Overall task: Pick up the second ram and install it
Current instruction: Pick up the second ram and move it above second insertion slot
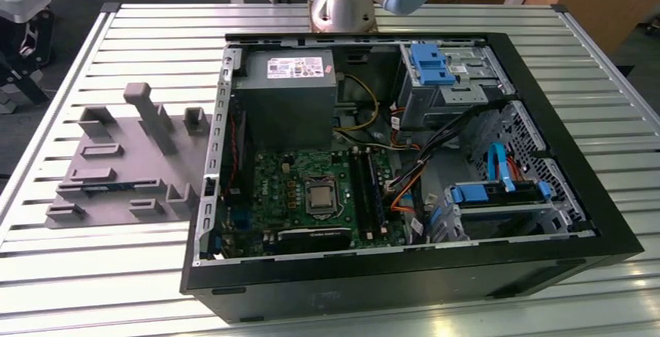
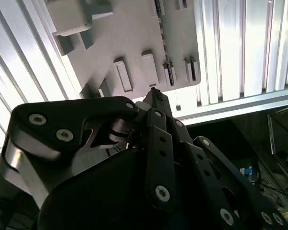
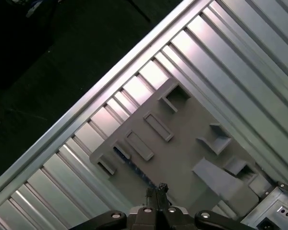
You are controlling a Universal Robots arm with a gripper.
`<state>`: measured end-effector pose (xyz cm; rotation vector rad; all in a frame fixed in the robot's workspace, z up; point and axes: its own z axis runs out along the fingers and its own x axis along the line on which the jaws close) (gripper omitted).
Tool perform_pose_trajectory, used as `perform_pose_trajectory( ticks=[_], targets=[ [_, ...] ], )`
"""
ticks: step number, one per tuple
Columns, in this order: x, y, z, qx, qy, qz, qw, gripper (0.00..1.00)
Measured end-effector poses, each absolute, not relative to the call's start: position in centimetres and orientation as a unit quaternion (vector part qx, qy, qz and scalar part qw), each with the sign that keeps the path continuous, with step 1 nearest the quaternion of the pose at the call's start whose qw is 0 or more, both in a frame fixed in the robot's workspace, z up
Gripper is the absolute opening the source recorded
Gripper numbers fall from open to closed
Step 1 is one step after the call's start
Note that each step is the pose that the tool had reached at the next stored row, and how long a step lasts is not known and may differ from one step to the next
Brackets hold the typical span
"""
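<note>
One ribbed metal table [image 1: 124,291] bears a grey fixture [image 1: 116,168] and an open computer case [image 1: 413,279], with dark floor beyond. The second ram [image 3: 132,165] lies in the fixture, apart from the gripper [image 3: 156,188], whose fingers are pinched together and empty.

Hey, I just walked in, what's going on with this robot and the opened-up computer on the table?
The robot arm's end effector hangs above the grey fixture on the slatted table, shut and holding nothing. The memory stick lies in a slot of that fixture, just ahead of the end effector's tips in the first wrist view, not yet picked up. The open computer case sits beside the fixture, on the exterior view's right.
</note>
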<state>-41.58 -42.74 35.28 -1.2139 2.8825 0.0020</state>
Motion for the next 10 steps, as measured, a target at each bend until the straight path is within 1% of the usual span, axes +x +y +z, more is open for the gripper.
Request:
perform_pose_trajectory(
  ticks=[10],
  targets=[
    [-41.61,-42.74,35.1,-0.462,0.887,0.001,0.007,0.11]
  ],
)
